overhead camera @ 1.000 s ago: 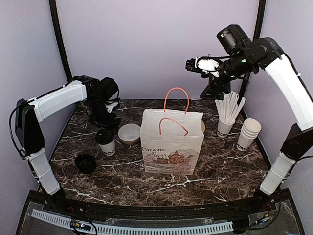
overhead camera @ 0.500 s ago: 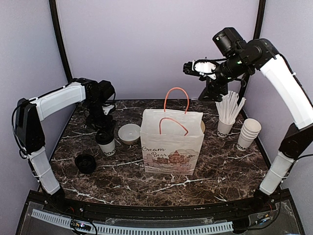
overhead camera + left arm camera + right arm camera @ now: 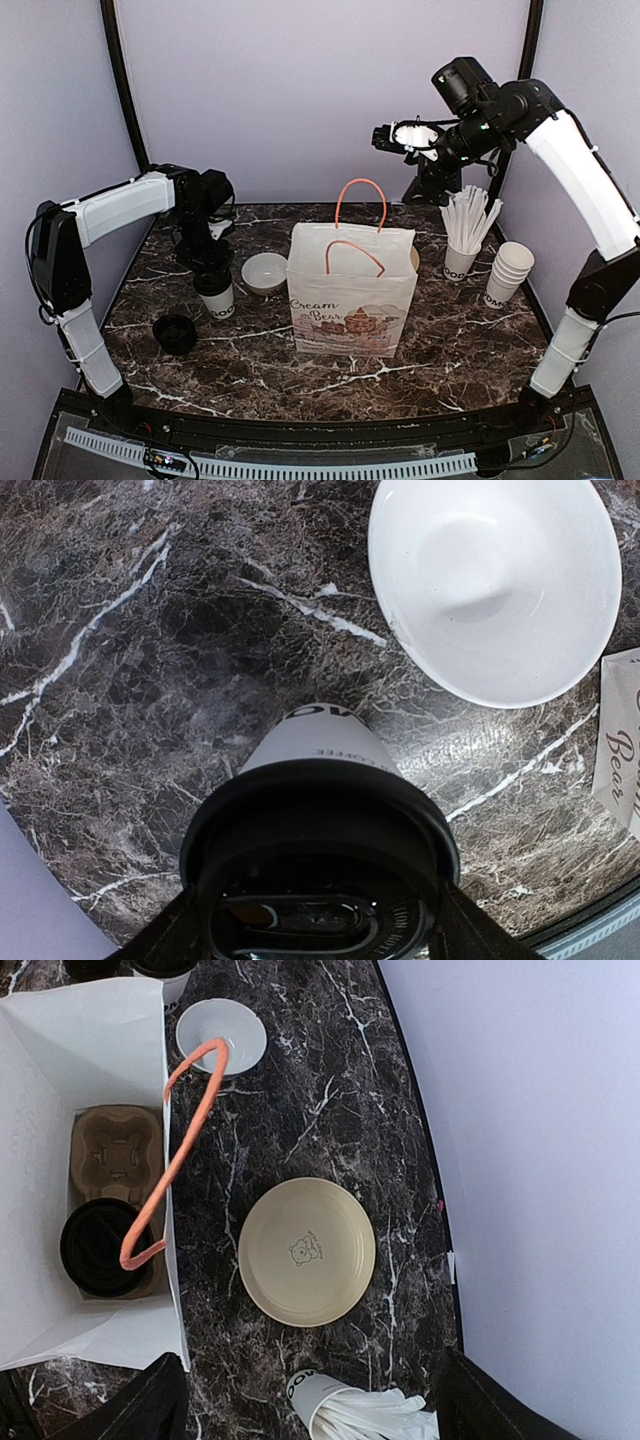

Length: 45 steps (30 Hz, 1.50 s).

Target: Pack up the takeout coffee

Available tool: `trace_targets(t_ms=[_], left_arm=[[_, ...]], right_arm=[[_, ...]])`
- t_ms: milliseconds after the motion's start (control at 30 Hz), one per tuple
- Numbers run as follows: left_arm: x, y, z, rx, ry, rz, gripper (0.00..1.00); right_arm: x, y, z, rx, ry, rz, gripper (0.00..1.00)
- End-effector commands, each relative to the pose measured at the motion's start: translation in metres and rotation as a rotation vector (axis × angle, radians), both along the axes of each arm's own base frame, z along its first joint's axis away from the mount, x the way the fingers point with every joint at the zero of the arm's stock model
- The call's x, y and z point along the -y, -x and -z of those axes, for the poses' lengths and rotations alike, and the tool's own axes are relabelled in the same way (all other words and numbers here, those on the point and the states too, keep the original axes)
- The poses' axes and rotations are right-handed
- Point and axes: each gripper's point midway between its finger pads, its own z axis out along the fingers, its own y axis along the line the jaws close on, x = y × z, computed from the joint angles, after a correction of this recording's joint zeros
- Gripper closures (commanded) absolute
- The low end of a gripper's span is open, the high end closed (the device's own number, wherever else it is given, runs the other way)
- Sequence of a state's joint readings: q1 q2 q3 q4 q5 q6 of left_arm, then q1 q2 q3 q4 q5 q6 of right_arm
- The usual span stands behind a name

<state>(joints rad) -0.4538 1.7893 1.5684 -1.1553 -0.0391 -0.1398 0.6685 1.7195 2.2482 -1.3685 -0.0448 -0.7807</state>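
My left gripper [image 3: 209, 264] is down over one takeout coffee cup [image 3: 216, 291], which stands upright on the marble table [image 3: 450, 340] just left of a white bowl [image 3: 265, 272]. In the left wrist view its fingers [image 3: 160, 935] sit on either side of the black lid [image 3: 318, 845], right at the rim, but I cannot tell whether they are pressing on it or merely flanking it. The lettering near the cup's base faces the near side. A loose black lid [image 3: 175, 333] lies on the table nearer to me and further left, well apart from the cup. My right gripper [image 3: 392, 138] hangs high over the back of the table with its fingers [image 3: 150, 1405] spread wide and nothing between them. Looking down from it, I see the paper bag [image 3: 60, 1050] standing open, a cardboard carrier [image 3: 113, 1150] on its floor, and the second coffee cup [image 3: 95, 1250] seated in the carrier's slot, lid on, partly crossed by an orange handle [image 3: 180, 1140]. A beige plate [image 3: 307, 1251] lies flat behind the bag. To the right of the bag stand a cup of white sticks [image 3: 463, 245] and a stack of lidless cups [image 3: 508, 271].
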Motion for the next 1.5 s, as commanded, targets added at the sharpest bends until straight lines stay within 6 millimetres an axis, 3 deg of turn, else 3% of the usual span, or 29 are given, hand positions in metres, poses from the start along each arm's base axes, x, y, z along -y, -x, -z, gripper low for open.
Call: trace_targets(t_ms=[0,167,300,500,633,767,800,833,900,933,967,1067,1200,1300,1467], left_arm=[[-0.001,0.01,-0.007,-0.019,0.023,-0.007,0.34],[0.005,0.007,-0.049,0.093,0.111,-0.031,0.37],[0.01,0.013,-0.079,0.157,0.189,-0.043,0.39],[0.003,0.02,-0.121,0.249,0.217,-0.059,0.39],[0.014,0.018,-0.166,0.361,0.306,-0.022,0.4],[0.046,0.018,-0.235,0.523,0.46,0.082,0.42],[0.06,0.023,-0.244,0.535,0.491,0.133,0.42],[0.068,0.025,-0.265,0.588,0.528,0.171,0.42],[0.094,0.038,-0.288,0.624,0.597,0.261,0.42],[0.107,0.046,-0.292,0.618,0.629,0.305,0.42],[0.114,0.049,-0.302,0.633,0.66,0.324,0.43],[0.139,0.071,-0.31,0.605,0.741,0.415,0.44],[0.171,0.101,-0.304,0.56,0.768,0.545,0.45],[0.192,0.121,-0.286,0.54,0.701,0.637,0.46],[0.207,0.136,-0.253,0.54,0.546,0.724,0.47]], right_arm=[[0.0,-0.017,-0.023,0.002,-0.146,0.028,0.14],[-0.004,-0.013,-0.043,-0.141,-0.349,-0.024,0.12],[-0.021,0.017,-0.044,-0.299,-0.448,-0.178,0.1],[-0.036,0.032,-0.013,-0.41,-0.426,-0.258,0.08],[-0.053,0.046,0.004,-0.447,-0.391,-0.289,0.12],[-0.065,0.029,0.012,-0.419,-0.389,-0.189,0.32],[-0.065,0.026,0.009,-0.404,-0.395,-0.177,0.4],[-0.064,0.025,0.009,-0.393,-0.395,-0.17,0.51],[-0.062,0.025,0.004,-0.365,-0.398,-0.164,0.84],[-0.06,0.026,0.003,-0.356,-0.398,-0.164,0.96],[-0.059,0.027,0.001,-0.345,-0.4,-0.166,1.0],[-0.056,0.034,-0.004,-0.331,-0.423,-0.177,1.0],[-0.054,0.048,-0.016,-0.321,-0.493,-0.197,1.0],[-0.052,0.065,-0.024,-0.324,-0.521,-0.226,1.0],[-0.053,0.095,-0.025,-0.358,-0.523,-0.291,1.0]])
